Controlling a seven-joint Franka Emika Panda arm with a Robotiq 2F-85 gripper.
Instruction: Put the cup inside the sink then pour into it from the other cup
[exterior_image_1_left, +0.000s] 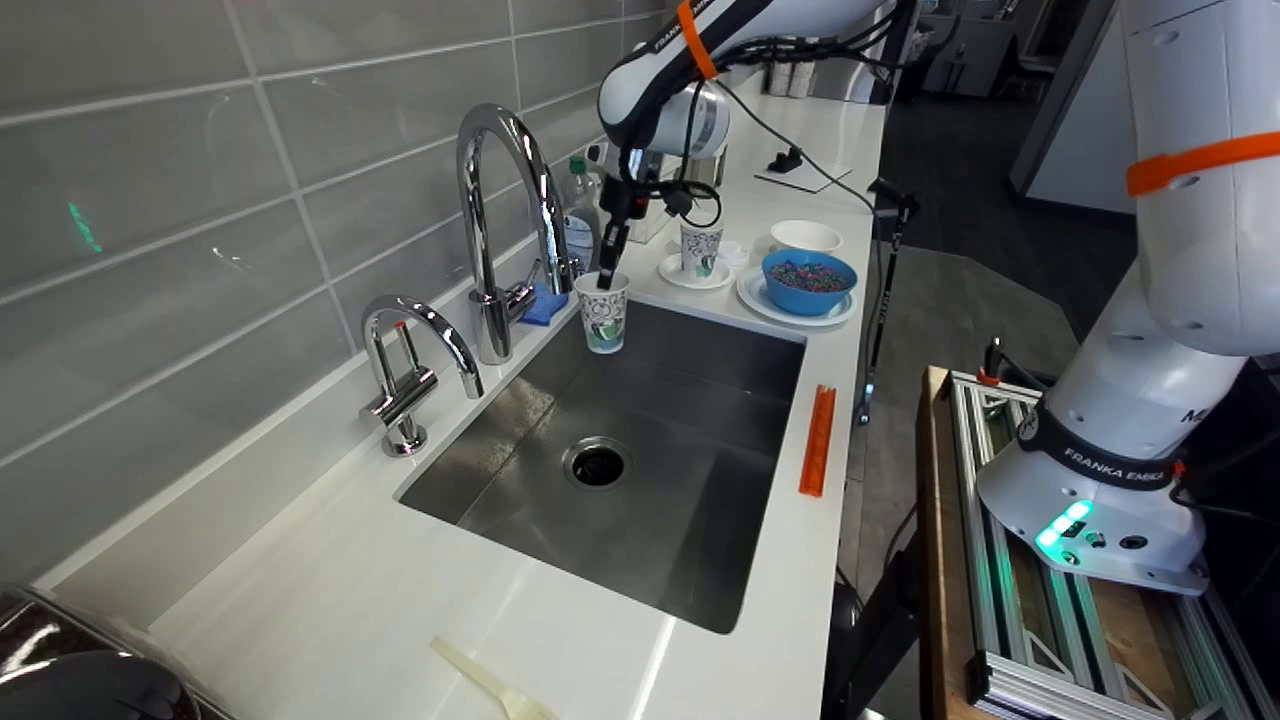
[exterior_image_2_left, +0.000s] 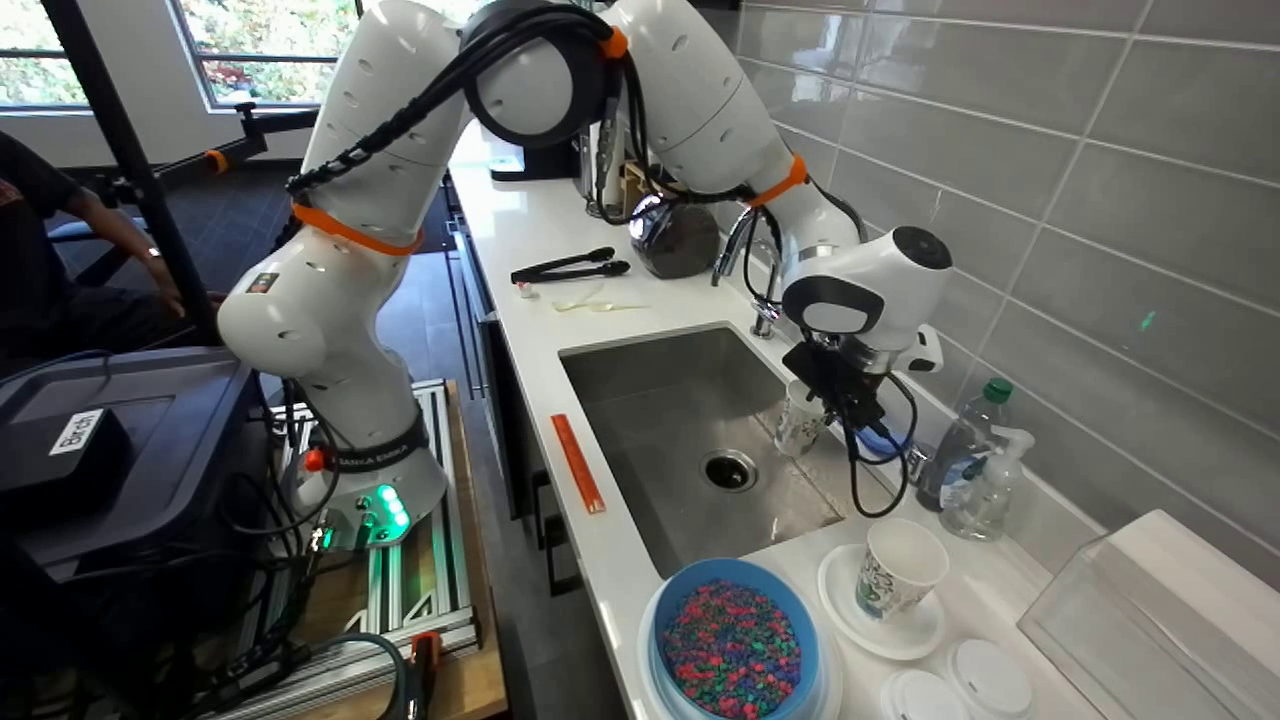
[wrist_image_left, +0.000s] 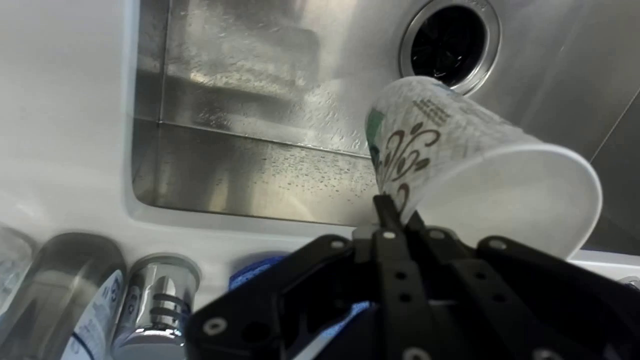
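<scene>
My gripper (wrist_image_left: 400, 207) is shut on the wall of a pale patterned paper cup (wrist_image_left: 440, 130) near its rim, one finger inside and one outside. The cup hangs mouth up, roughly upright, over the wall side of the steel sink (exterior_image_1_left: 660, 530). The held cup shows in both exterior views (exterior_image_1_left: 603, 322) (exterior_image_2_left: 797, 425). How far it is above the sink floor is hard to tell. The inside I can see looks bare; its bottom is hidden. Another patterned cup (exterior_image_2_left: 905, 565) stands upright on a small white plate on the counter beyond the sink's end, also seen in an exterior view (exterior_image_1_left: 700, 250).
A tall faucet (exterior_image_1_left: 485, 230) and a small faucet (exterior_image_1_left: 405, 390) stand along the tiled wall. Bottles (exterior_image_2_left: 970, 450) and a blue sponge (exterior_image_1_left: 543, 305) are by the wall. A blue bowl of coloured bits (exterior_image_2_left: 735, 640) is beyond the sink's end, and an orange strip (exterior_image_1_left: 818, 440) lies on the front side.
</scene>
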